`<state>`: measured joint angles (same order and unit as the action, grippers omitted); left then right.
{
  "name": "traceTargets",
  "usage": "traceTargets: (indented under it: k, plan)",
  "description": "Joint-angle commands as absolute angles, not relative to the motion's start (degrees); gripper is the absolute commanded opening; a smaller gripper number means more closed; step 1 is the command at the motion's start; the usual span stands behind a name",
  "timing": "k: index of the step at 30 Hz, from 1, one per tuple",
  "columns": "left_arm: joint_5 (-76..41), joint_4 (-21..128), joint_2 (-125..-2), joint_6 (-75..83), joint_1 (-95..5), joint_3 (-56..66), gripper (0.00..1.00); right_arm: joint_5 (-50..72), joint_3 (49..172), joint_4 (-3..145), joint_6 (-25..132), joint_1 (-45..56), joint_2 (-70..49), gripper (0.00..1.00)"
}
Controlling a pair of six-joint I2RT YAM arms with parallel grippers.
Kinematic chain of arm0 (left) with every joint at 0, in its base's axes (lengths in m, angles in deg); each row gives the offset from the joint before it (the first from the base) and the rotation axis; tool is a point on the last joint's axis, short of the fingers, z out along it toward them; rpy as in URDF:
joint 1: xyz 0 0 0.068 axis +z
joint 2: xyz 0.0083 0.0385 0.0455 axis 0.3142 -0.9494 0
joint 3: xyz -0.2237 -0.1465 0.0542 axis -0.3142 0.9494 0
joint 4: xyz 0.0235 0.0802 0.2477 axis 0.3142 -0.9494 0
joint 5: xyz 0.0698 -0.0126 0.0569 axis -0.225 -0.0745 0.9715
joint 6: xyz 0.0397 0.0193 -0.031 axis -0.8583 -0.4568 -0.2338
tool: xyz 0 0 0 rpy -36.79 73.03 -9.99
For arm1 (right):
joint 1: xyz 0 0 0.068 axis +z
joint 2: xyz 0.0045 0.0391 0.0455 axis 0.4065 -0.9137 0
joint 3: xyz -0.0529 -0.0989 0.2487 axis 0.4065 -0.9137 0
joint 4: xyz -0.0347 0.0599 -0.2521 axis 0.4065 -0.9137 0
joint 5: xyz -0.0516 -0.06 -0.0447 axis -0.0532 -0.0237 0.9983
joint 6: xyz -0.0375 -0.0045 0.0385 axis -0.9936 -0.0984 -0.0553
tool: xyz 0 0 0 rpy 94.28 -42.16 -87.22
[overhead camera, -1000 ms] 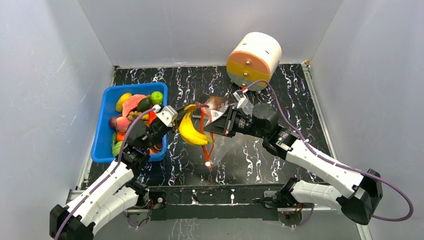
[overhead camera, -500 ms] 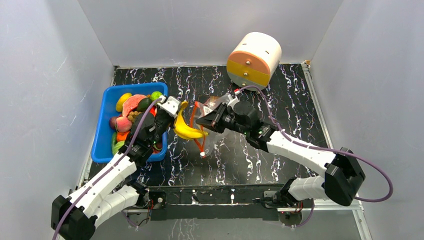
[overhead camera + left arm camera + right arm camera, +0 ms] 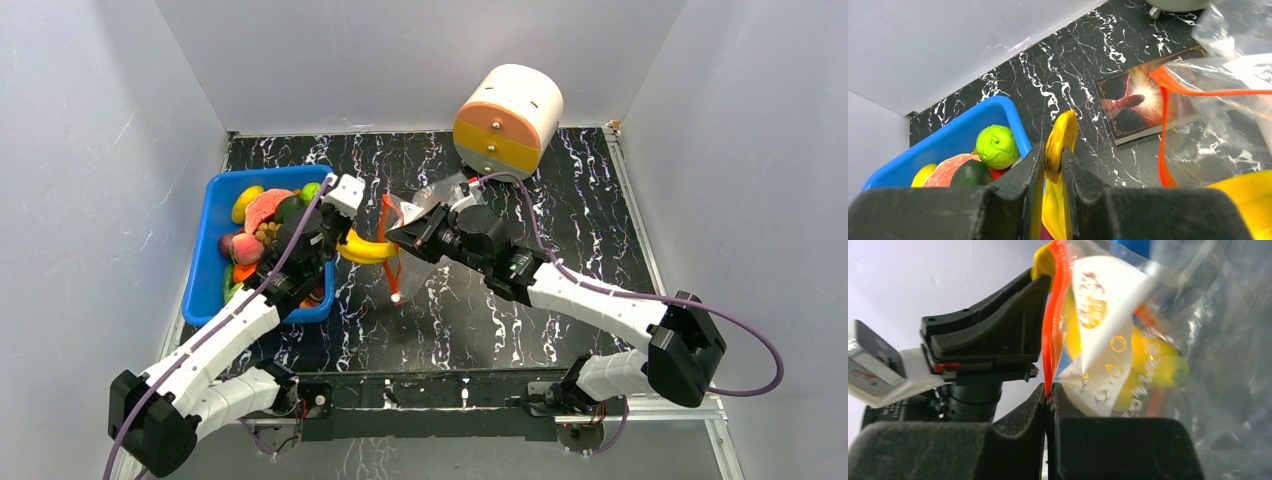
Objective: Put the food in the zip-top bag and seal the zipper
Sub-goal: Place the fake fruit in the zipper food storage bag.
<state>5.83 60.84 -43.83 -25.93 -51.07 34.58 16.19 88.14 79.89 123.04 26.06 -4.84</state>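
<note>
Both arms reach in from the near edge and meet mid-table. The left gripper (image 3: pixel 343 238) is squeezed down narrow on one end of the yellow banana (image 3: pixel 368 250), a finger on each side of it in the left wrist view. The fruit's other end sits right at the mouth of the zip-top bag (image 3: pixel 437 198).

The right gripper (image 3: pixel 1048 390) is clamped all the way down on the red-orange zipper (image 3: pixel 1053 325), holding the bag up with yellow showing through the plastic.

Further left, the blue bin (image 3: pixel 260 174) has more food in it: a green round one (image 3: pixel 996 146), an avocado (image 3: pixel 971 172) and some pink and orange bits. A picture card (image 3: pixel 1143 102) lies flat just past the bag. A cream-and-orange cylinder (image 3: pixel 508 115) sits at the far edge.
</note>
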Motion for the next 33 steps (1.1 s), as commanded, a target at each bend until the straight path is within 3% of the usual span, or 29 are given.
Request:
traceTargets:
  k: [1, 16, 23, 33]
  plan:
    - [9.9, 60.9, -44.5, -24.5, -51.4, 30.6, 0.0, 21.9, 90.6, 78.5, 120.9, 27.0, -3.8, 0.0]
    - [6.5, 57.3, -43.7, -10.4, -52.6, 29.1, 0.0, 25.6, 95.8, 83.6, 122.8, 32.5, -13.1, 0.0]
    - [11.4, 54.9, -43.4, -9.1, -53.3, 28.7, 0.0, 32.5, 97.9, 85.4, 123.8, 34.9, -15.7, 0.0]
    - [10.8, 43.8, -40.6, 10.4, -53.3, 21.8, 0.0, 32.4, 102.1, 84.1, 122.0, 34.5, -18.5, 0.0]
